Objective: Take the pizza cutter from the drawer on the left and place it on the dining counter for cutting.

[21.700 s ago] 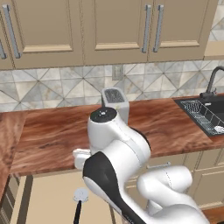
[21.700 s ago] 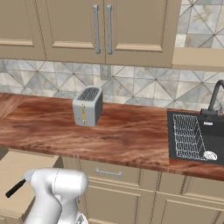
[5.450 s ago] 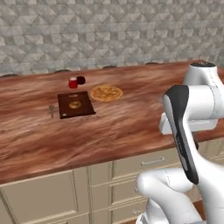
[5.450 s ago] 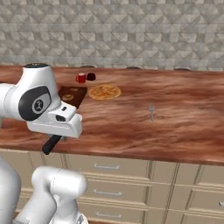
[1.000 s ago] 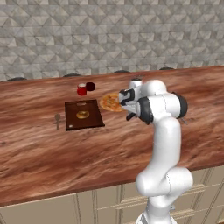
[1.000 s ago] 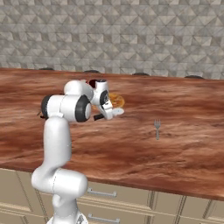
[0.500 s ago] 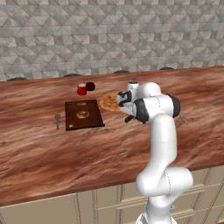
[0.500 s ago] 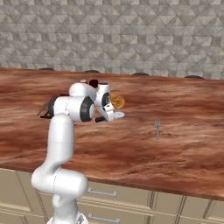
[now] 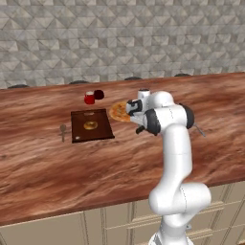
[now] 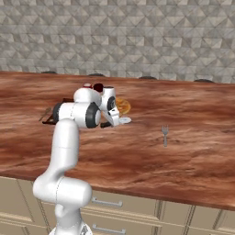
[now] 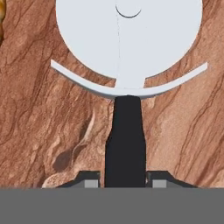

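A: Item, cutter (image 11: 127,52): round pale-grey blade, curved guard, black handle. Any markings?

B: No writing legible. Gripper (image 11: 124,180) pinches the handle, one fingertip (image 11: 90,180) on each side; blade low over the counter (image 11: 35,131), ahead of the tool.

A: Surroundings?

B: Pizza (image 10: 123,106) just beyond the gripper; dark board (image 9: 91,125) and red cup (image 9: 89,98) left of it; fork (image 10: 165,134) well to its right, bare wood between.

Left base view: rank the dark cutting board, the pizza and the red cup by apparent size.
1. Dark cutting board
2. Pizza, partly hidden behind the arm
3. Red cup
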Motion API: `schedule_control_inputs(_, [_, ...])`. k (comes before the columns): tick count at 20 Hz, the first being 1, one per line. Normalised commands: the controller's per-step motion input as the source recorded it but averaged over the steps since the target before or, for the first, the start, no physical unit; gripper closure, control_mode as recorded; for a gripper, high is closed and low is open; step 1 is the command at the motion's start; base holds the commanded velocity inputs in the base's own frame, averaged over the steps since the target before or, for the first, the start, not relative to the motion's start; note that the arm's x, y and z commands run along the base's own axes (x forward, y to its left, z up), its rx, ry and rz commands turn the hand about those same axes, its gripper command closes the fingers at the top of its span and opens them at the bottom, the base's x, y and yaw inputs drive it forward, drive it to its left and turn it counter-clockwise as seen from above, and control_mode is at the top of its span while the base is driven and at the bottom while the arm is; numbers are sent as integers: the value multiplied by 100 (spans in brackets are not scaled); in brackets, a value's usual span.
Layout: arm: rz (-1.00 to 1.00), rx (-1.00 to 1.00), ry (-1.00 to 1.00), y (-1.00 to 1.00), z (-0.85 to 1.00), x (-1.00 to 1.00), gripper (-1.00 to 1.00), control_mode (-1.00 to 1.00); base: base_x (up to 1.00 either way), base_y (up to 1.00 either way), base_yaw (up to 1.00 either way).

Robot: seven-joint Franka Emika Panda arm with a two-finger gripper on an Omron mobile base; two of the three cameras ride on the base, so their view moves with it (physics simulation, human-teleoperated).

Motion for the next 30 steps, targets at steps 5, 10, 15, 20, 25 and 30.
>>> schedule_control_inputs(5, [0, 0, 0, 0, 0, 32, 100, -100, 0, 0, 0])
schedule_control_inputs(10, [0, 0, 0, 0, -3, 30, 100, -100, 0, 0, 0])
schedule_control_inputs(15, [0, 0, 7, 0, -3, 5, -100, -100, 0, 0, 0])
schedule_control_inputs(20, [0, 0, 2, 0, 0, 2, -100, -100, 0, 0, 0])
schedule_control_inputs(25, [0, 0, 0, 0, 31, 0, -100, -100, 0, 0, 0])
schedule_control_inputs(30, [0, 0, 0, -1, 67, -41, -100, -100, 0, 0, 0])
